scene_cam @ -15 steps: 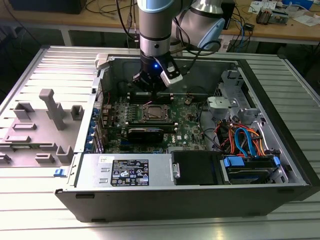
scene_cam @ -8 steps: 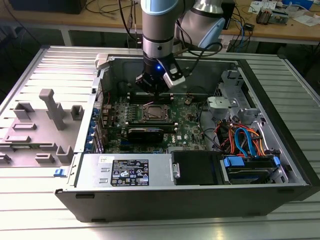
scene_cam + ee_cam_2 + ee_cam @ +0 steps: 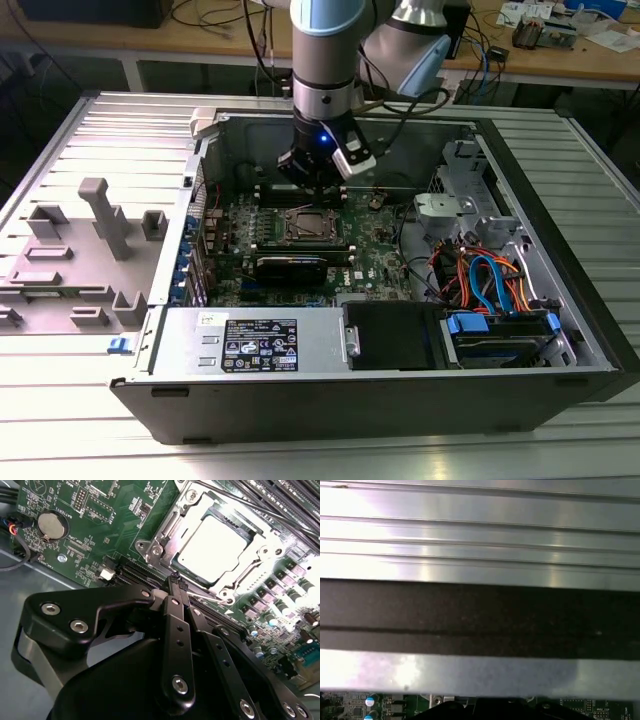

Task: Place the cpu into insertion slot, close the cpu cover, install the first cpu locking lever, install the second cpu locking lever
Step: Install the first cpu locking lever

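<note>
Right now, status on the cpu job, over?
Gripper shut, empty, above the board beside the insertion slot. Cpu seated. Cpu cover down around it. Nothing in the way.

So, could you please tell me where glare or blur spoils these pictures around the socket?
In the second wrist view, glare washes out the cpu top and the board to its side, while the near gripper looks sharp. In the first wrist view, bright sheen streaks the ribbed metal panel. In the exterior view, the insertion slot sits evenly lit, in shade under the arm.

In the exterior view, the arm (image 3: 325, 60) points the jaws down at the board and is cut off above.
</note>
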You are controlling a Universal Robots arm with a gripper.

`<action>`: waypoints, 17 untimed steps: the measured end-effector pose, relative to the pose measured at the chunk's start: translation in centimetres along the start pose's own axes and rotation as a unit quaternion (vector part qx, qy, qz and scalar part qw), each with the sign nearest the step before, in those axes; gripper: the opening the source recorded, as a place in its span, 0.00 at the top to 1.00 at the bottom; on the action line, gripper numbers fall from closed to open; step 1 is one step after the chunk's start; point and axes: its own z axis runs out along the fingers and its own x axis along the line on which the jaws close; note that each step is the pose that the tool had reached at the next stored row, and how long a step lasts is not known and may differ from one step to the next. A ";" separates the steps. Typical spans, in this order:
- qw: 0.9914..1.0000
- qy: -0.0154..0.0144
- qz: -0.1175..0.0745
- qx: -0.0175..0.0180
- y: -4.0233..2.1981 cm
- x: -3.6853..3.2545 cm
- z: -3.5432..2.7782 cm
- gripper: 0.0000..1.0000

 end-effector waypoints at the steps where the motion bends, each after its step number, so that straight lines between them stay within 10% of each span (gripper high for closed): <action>1: 1.000 0.000 0.000 0.000 0.00 -0.06 0.04 0.89; 17: 1.000 0.000 0.002 -0.001 -0.04 -0.10 1.07 0.89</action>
